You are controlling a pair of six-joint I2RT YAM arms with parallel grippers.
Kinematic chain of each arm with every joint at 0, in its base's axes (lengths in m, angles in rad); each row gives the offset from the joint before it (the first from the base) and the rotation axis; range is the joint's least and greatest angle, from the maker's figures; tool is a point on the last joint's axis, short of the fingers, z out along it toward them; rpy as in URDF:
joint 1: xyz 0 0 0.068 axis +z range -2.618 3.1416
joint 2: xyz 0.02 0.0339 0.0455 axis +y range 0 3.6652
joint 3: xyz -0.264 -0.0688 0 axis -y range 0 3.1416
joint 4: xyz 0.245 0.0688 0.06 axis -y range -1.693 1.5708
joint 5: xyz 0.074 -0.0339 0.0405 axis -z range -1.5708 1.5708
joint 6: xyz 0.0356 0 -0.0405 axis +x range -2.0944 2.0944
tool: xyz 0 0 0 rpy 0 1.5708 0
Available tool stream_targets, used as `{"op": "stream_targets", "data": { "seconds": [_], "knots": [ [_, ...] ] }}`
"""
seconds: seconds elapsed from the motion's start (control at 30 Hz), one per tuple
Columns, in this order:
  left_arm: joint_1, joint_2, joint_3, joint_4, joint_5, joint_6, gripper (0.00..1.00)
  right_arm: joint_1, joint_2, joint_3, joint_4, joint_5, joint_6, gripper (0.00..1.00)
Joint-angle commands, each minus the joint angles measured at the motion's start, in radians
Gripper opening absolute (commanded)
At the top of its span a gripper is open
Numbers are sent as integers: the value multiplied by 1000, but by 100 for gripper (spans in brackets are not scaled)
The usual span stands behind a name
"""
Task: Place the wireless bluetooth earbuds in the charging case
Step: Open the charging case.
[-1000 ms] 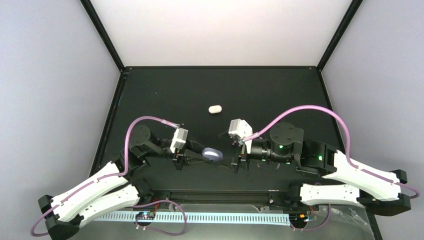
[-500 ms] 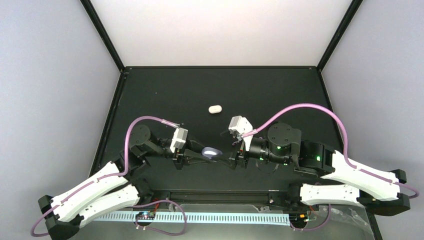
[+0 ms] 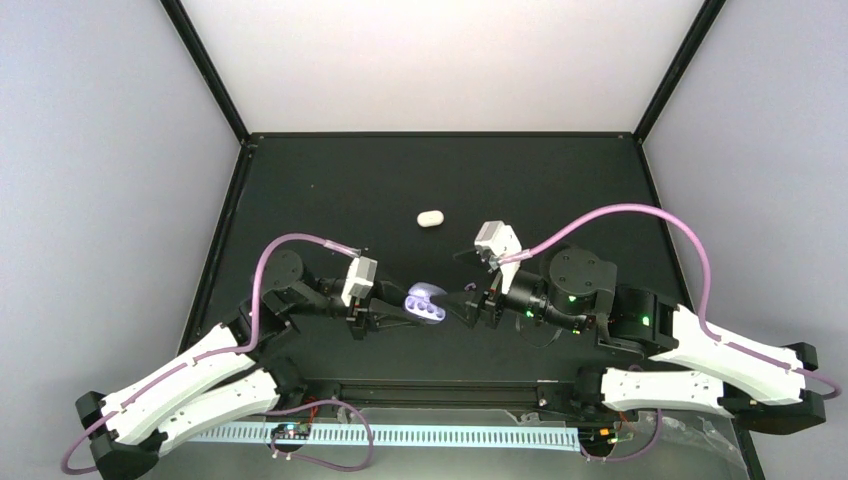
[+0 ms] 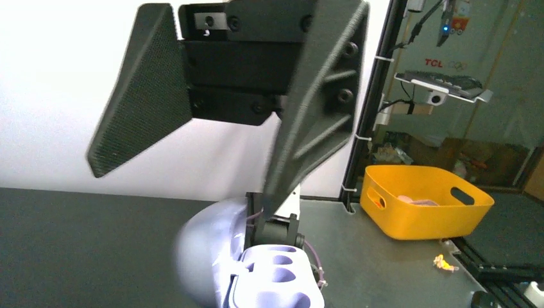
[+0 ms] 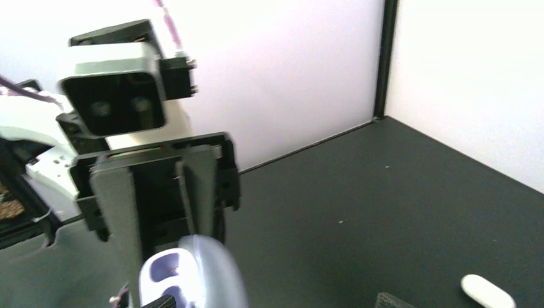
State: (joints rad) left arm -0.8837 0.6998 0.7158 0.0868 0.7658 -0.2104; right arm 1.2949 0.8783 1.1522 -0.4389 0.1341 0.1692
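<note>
Purple charging case point(image 3: 425, 303) front and centre, folks, hanging above the bench point(image 3: 560, 190) just in from its near edge, between the two arms. Left gripper point(image 3: 407, 309) is clenched on it, a finger on either side of the body. The lid point(image 4: 205, 256) is flipped open and tilted up, and the inner tray point(image 4: 279, 285) shows its lavender round wells, too blurred to read what is in them. Facing it from the right, the right gripper point(image 3: 470, 307) is released, its two fingers spread wide with nothing between them. One fingertip point(image 4: 277, 208) comes down right at the case's hinge end, and whether it touches is too close to call. Farther back, near the middle of the bench, a small white oval case point(image 3: 430, 218) lies flat, well apart from both grippers.
</note>
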Motion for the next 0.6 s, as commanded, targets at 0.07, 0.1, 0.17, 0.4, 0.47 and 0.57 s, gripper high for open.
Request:
{"op": "stream_targets", "data": {
  "seconds": [0.07,0.1,0.17,0.4,0.47,0.57],
  "knots": [
    [-7,-23,29,4,53,29,1,-10,-5,-11,23,100,13,80],
    [-8,-23,29,-1,49,33,2,-10,-6,-11,24,99,12,80],
    [-8,-27,28,-14,35,41,1,-10,-10,-11,26,95,11,80],
    [-6,-66,-15,-12,-67,47,2,-10,-55,-45,86,30,-2,80],
    [-6,-75,-28,-19,-104,49,2,-9,-66,-48,91,40,-4,81],
    [-5,-85,-49,-26,-130,47,2,-10,-75,-51,83,84,2,82]
  ]
}}
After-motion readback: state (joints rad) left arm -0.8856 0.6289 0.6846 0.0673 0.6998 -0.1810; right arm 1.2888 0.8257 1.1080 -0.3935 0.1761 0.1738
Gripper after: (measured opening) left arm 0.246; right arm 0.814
